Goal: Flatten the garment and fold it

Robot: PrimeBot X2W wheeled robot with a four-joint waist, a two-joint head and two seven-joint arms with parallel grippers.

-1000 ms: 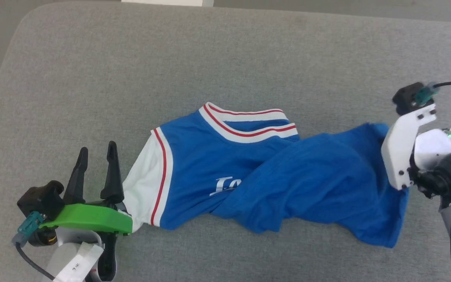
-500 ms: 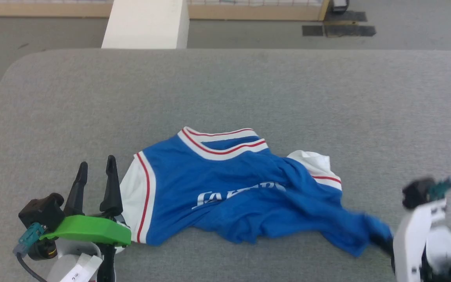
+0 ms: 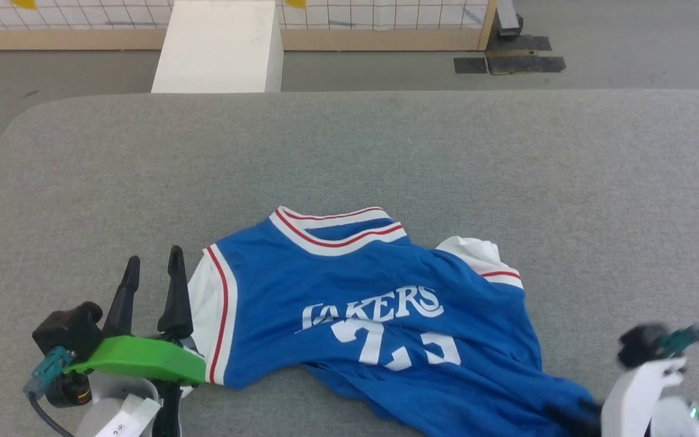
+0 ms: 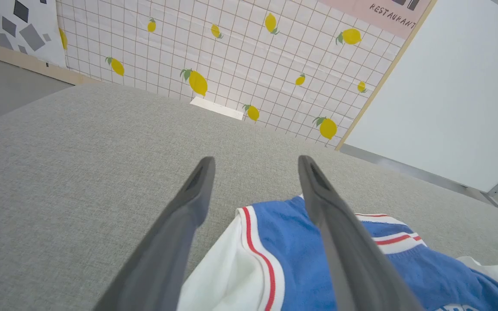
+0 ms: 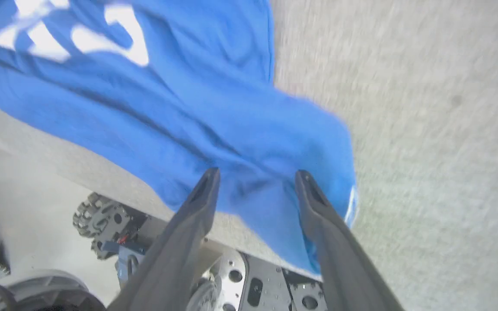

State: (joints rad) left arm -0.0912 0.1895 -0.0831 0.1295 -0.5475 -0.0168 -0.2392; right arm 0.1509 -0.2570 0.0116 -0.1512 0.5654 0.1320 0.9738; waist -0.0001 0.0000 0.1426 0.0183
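The garment (image 3: 380,328), a royal-blue jersey with white sleeves and red-striped trim, lies face up on the grey table (image 3: 386,152), its white lettering and number showing. It is rumpled along the lower hem. My left gripper (image 3: 154,258) stands open just left of the white sleeve (image 4: 227,276); in the left wrist view the left gripper (image 4: 256,160) has its fingers spread above that sleeve. My right gripper (image 5: 257,172) has its fingers apart over the blue hem corner (image 5: 275,172), which droops over the table's near edge. The right arm's white wrist bracket (image 3: 634,394) sits at the lower right.
A white box (image 3: 216,48) stands on the floor beyond the table's far edge, before a tiled wall with lemon prints (image 4: 231,56). My wheeled base (image 5: 102,220) shows below the near table edge. Bare grey table surface spreads behind and right of the jersey.
The head camera has tilted up. My right gripper pulled the blue hem toward the near edge, unrolling the jersey so the lettering and number show, then spread its fingers. The left gripper rose a little and shifted slightly sideways.
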